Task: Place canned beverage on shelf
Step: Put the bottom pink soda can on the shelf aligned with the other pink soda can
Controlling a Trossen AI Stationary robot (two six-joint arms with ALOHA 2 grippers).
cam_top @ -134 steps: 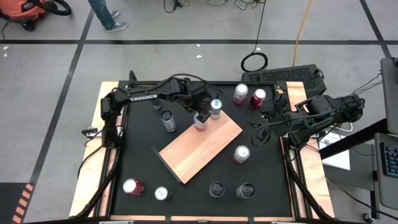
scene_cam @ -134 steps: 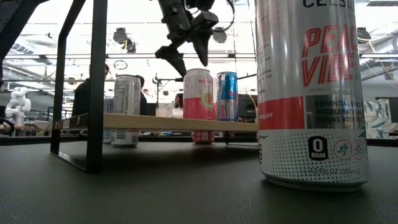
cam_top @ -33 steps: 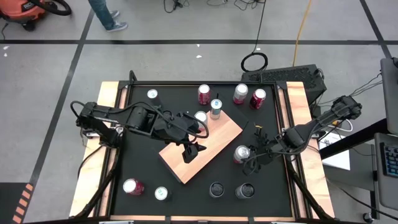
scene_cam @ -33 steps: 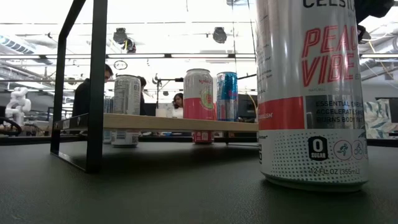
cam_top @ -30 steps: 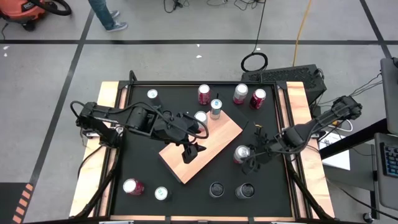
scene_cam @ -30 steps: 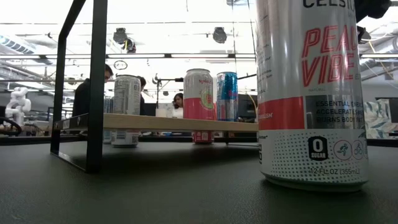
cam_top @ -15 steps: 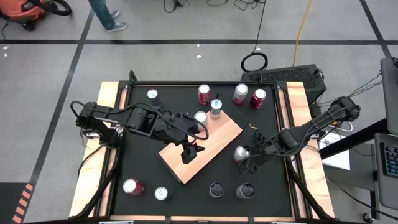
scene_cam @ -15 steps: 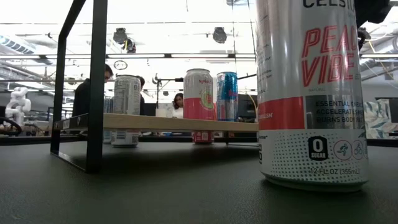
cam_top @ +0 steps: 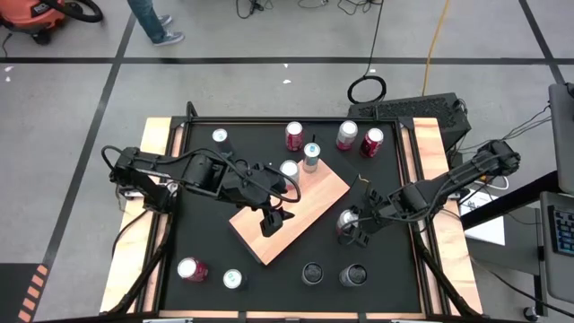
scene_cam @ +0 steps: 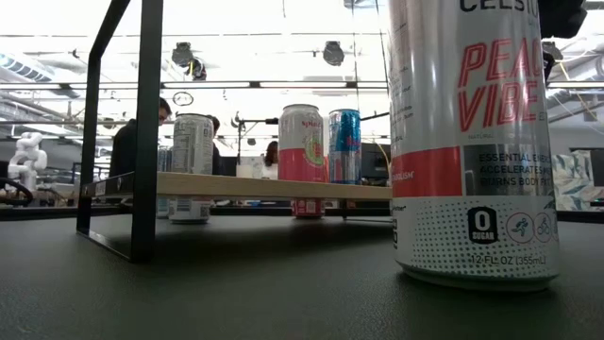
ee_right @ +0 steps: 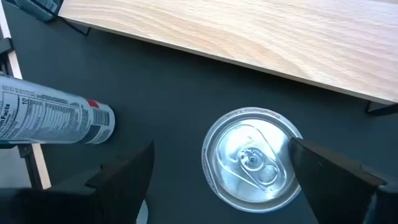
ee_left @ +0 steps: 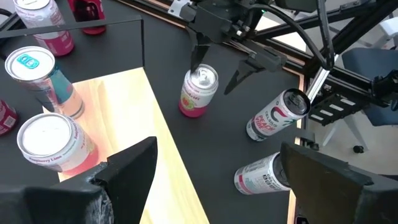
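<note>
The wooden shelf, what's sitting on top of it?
Two cans stand on the shelf at its far corner: a pink one and a blue one. The left gripper hovers over its middle, hiding that bit of wood.

Shelf (cam_top: 296,208): light wooden board, angled at frame centre, carrying two upright cans. Target can (cam_top: 347,220): upright, apparently pink-and-white, just right of it.

The shelf (ee_right: 249,37) is pale wood with a fine straight grain and a smooth satin face, carried on thin matt black metal legs (scene_cam: 146,123). The tabletop (ee_right: 161,93) is matt black and slightly textured. The can (ee_right: 252,163) has a bright brushed-metal lid, and the cans (scene_cam: 467,142) show glossy printed sides over metal.
</note>
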